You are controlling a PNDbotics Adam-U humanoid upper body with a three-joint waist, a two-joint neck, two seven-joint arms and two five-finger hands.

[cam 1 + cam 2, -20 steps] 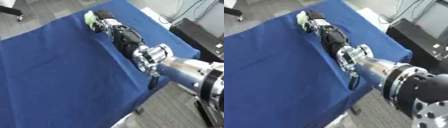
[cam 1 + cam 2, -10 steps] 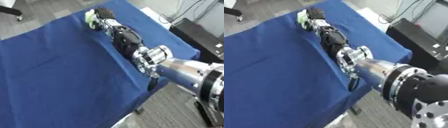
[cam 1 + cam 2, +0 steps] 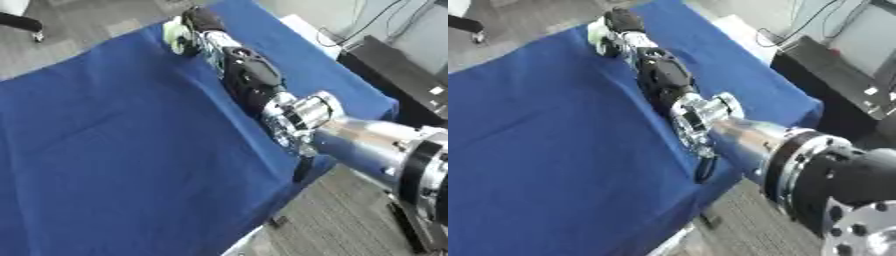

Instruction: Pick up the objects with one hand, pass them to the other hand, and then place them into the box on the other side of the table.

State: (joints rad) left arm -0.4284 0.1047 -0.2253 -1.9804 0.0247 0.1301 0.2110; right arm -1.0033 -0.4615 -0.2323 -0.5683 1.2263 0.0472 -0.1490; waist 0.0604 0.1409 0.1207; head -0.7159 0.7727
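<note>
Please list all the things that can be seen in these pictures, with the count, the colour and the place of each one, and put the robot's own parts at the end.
blue cloth: one, blue, covering the table across the left and middle of the view.
pale object: one, whitish with a hint of green, at the far edge of the cloth, right at the right hand; what it is cannot be made out.
dark equipment: one, black, on the floor beyond the table's right side, with cables above it.
right arm: one, black and silver, reaching from the lower right to the far edge.
right hand: one, black, at the pale object; fingers not clear.
left hand: not in view.
</note>
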